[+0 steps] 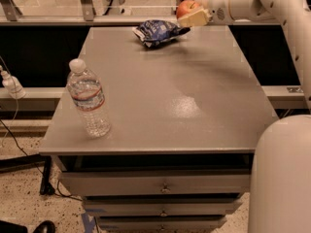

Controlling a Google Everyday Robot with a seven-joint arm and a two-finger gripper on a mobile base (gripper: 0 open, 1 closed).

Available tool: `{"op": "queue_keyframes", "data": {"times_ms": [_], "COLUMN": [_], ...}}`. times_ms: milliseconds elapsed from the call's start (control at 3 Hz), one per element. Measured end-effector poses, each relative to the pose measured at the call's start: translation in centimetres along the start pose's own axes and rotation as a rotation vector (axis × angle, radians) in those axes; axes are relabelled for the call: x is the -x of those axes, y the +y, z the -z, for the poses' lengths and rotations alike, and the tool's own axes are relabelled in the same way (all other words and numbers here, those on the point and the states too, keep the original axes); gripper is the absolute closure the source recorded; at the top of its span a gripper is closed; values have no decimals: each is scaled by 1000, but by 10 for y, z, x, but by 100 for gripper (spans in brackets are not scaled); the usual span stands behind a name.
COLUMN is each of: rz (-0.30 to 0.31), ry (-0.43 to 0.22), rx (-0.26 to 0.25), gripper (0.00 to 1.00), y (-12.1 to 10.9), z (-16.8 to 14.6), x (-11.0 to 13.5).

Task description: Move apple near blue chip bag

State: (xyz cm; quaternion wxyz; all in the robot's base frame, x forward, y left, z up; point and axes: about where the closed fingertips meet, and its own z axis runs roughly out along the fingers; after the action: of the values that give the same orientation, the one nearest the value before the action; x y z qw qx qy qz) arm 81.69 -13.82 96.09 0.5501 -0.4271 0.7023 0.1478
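Observation:
The apple (184,7) is red-orange and held in my gripper (190,13) above the far edge of the grey table (165,96), just right of the blue chip bag (158,32). The gripper is shut on the apple, with a cream-coloured finger (195,18) below and in front of it. The bag is dark blue with white markings and lies crumpled at the far middle of the table. The white arm reaches in from the upper right.
A clear plastic water bottle (87,100) with a white cap stands upright near the table's front left. Drawers (163,188) sit under the tabletop. A white rounded robot part (282,178) fills the lower right. A rail and glass run behind the table.

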Motion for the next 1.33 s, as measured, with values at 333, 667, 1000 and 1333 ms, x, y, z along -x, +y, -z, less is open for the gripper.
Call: {"op": "queue_keyframes", "data": {"times_ms": [333, 667, 1000, 1333], "rz": [-11, -30, -54, -72], "ry": [-2, 22, 60, 93], "rx": [-4, -4, 5, 22], "gripper": [100, 100, 100, 100], "y": [-8, -12, -10, -3], "z": [-18, -34, -29, -24], "x": [-7, -25, -41, -53]}}
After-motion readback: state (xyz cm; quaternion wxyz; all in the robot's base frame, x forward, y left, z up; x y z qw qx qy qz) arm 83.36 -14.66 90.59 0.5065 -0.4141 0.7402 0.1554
